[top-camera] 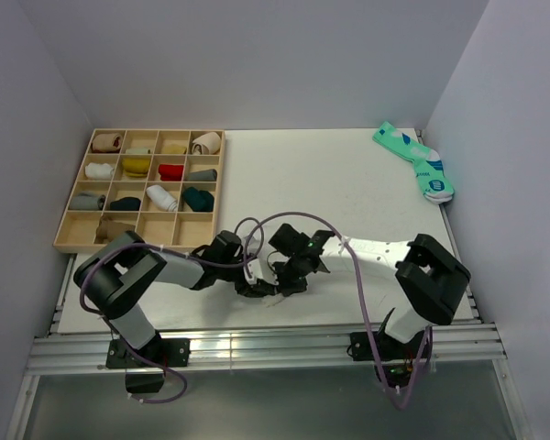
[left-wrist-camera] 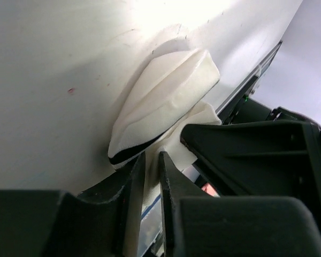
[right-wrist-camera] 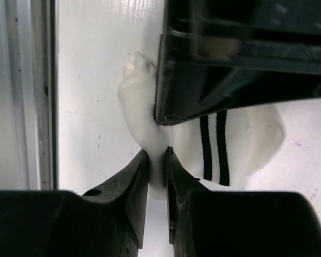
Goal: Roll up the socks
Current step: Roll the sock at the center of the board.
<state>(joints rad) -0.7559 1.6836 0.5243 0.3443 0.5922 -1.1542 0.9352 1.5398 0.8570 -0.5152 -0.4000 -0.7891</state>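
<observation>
Filling wooden tray compartments: rolled socks

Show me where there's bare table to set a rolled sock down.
Free: the wide stretch of table between the wooden tray on the left and the teal socks at the far right, beyond the arms. Crowded: the near centre, where the left arm and right arm meet, jaws pinched on the white sock.

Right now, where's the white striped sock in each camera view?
Left wrist: white sock centre, just above the left gripper fingertips.
Right wrist: centre-right, pinched by the right gripper.
Top external: low centre, mostly hidden between both grippers.
Shared landmark: its dark cuff stripes, seen in both wrist views.
</observation>
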